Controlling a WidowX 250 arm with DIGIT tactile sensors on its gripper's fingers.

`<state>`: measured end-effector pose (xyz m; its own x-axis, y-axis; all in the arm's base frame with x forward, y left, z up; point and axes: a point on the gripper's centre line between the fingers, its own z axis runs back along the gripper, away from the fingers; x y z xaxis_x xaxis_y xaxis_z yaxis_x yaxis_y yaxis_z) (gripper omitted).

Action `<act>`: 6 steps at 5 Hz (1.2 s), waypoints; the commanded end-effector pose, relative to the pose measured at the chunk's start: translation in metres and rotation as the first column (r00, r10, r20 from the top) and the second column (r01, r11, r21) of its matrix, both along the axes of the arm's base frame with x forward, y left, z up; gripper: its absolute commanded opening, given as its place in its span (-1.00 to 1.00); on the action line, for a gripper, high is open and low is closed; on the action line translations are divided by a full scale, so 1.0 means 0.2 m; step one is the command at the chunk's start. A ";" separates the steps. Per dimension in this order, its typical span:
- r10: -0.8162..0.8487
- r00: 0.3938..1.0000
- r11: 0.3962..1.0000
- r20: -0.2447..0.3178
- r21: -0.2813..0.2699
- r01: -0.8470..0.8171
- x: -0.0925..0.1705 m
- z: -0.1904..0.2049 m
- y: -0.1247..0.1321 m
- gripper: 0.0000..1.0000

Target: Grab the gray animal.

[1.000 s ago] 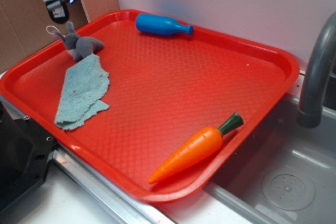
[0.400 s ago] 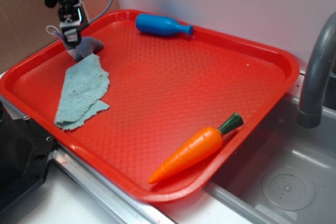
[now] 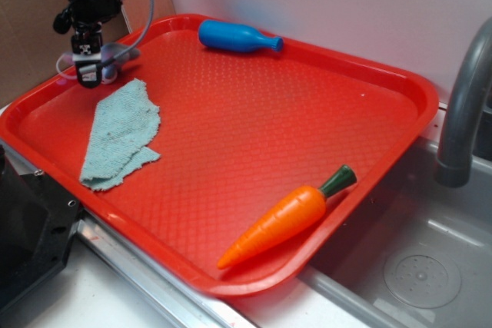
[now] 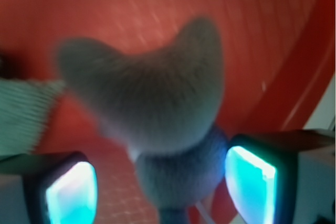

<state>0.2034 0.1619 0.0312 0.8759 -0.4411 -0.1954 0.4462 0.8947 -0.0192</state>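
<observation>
The gray animal [image 3: 121, 55] is a small plush lying in the far left corner of the red tray [image 3: 415, 105], mostly hidden behind my arm in the exterior view. My gripper [image 3: 88, 78] has come down over it. In the wrist view the gray animal [image 4: 157, 108] fills the middle, and its rounded lower part sits between the two glowing pads of my gripper [image 4: 160, 187]. The jaws stand wide apart: the right pad [image 4: 251, 182] is close to the plush, while bare tray shows between the left pad and the plush. A thin white string shows beside it.
A light blue-green cloth [image 3: 119, 136] lies just in front of the plush. A blue bottle [image 3: 234, 36] lies at the tray's back edge and an orange carrot [image 3: 284, 217] near its front right. A sink [image 3: 415, 266] and faucet [image 3: 465, 105] are at the right, with cardboard [image 3: 31, 28] behind.
My gripper has dropped from above the tray's corner down onto the gray animal, now straddling it. The plush is largely covered by the arm.
</observation>
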 end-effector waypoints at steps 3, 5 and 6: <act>0.171 0.979 0.977 0.107 0.112 -0.183 0.00 0.13 0.05 -1.00; 0.622 0.757 0.777 0.199 -0.039 -0.629 -0.04 0.58 -0.09 -1.00; 0.788 0.589 0.602 0.180 -0.022 -0.798 -0.01 0.72 -0.33 -1.00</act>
<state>0.1929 0.0933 0.1599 0.8842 0.4584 -0.0897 -0.4565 0.8888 0.0414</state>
